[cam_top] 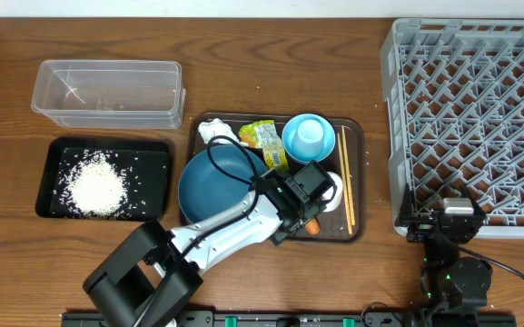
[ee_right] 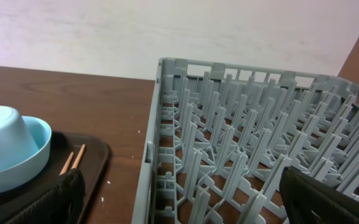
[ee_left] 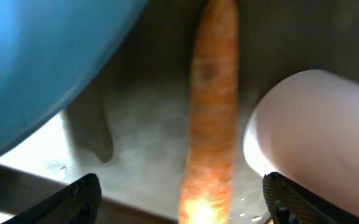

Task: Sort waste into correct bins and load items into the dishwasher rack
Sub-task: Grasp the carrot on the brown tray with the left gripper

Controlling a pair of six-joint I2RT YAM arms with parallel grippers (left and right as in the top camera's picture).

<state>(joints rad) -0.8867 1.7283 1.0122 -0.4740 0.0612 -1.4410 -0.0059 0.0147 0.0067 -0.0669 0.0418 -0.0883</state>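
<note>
My left gripper (cam_top: 298, 216) (ee_left: 182, 202) is open, low over the brown serving tray, its fingers either side of the orange carrot (cam_top: 312, 228) (ee_left: 213, 112). The dark-blue plate (cam_top: 214, 186) (ee_left: 36, 56) lies to its left and the whitish cup (cam_top: 333, 198) (ee_left: 316, 137) to its right. The tissue (cam_top: 216, 134), wrapper (cam_top: 266, 138), chopsticks (cam_top: 346, 182) (ee_right: 72, 160) and light-blue bowl (cam_top: 291, 145) (ee_right: 33, 158) holding the light-blue cup (cam_top: 310, 133) (ee_right: 2, 140) sit on the same tray. Rice (cam_top: 96, 184) lies in the black tray (cam_top: 157, 154). My right gripper (cam_top: 443, 218) (ee_right: 185, 199) is open and empty at the rack's (cam_top: 470, 109) (ee_right: 241, 162) front-left corner.
The clear tub (cam_top: 107, 91) stands behind the black tray at the far left. The brown serving tray (cam_top: 357, 136) (ee_right: 95, 155) sits in the middle, a narrow strip of bare table between it and the rack.
</note>
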